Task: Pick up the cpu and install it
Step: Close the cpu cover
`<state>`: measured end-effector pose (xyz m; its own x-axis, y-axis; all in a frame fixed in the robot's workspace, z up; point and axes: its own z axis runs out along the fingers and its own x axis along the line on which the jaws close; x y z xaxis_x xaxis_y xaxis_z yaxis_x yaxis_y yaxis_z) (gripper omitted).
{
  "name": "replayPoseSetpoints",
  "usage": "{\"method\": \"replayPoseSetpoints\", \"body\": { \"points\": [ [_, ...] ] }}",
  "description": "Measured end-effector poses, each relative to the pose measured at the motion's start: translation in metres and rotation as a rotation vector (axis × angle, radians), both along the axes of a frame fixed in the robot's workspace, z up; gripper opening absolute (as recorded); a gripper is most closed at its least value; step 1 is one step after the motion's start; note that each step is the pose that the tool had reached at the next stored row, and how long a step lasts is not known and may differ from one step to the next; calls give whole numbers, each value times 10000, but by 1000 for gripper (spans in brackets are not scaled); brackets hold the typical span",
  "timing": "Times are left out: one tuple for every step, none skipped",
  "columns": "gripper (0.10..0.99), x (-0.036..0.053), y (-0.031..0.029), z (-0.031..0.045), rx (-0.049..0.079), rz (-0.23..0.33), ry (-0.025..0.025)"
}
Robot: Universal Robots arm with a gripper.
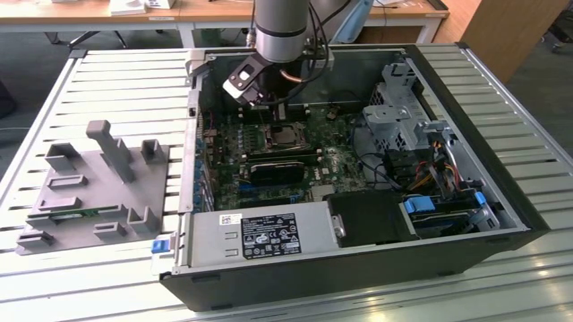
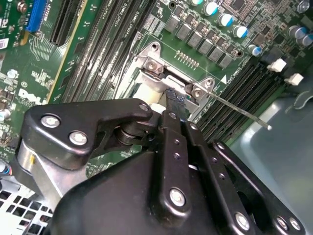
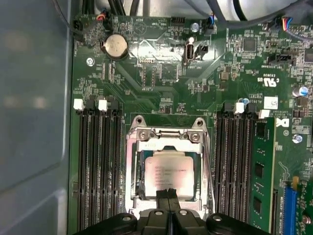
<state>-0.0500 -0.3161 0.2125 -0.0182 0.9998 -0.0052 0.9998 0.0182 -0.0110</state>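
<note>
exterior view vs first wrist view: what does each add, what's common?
Exterior view adds the arm, the grey fixture block on the slatted table, and the power supply. First wrist view adds the coin cell and the hand, tips shut together at the edge of the cpu. Common: the cpu lying in its socket on the motherboard.

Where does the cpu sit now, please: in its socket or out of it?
In. The cpu lies flat inside the socket frame on the motherboard, with the shut gripper at its edge.
</note>
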Motion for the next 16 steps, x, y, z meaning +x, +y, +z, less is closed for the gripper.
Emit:
{"method": "replayPoseSetpoints", "body": {
  "points": [
    [106, 0, 0, -13, 1, 1, 3],
    [106, -1, 0, -27, 0, 1, 7],
    [106, -1, 0, -42, -1, 0, 9],
    [106, -1, 0, -54, 0, 0, 10],
    [106, -1, 0, -62, 1, 0, 9],
    [106, -1, 0, -69, 1, 0, 9],
    [106, -1, 0, -75, 1, 0, 9],
    [106, -1, 0, -83, 1, 0, 10],
    [106, -1, 0, -93, 0, -1, 10],
    [106, -1, 0, -101, -1, 0, 10],
    [106, -1, 0, -109, -2, 0, 12],
    [106, -2, -1, -116, -7, 0, 15],
    [106, -2, -2, -121, -10, 0, 18],
    [106, -1, -2, -127, -10, -2, 18],
    [106, 5, -2, -131, -9, -2, 17],
    [106, 21, -1, -133, -8, -3, 18]
  ]
}}
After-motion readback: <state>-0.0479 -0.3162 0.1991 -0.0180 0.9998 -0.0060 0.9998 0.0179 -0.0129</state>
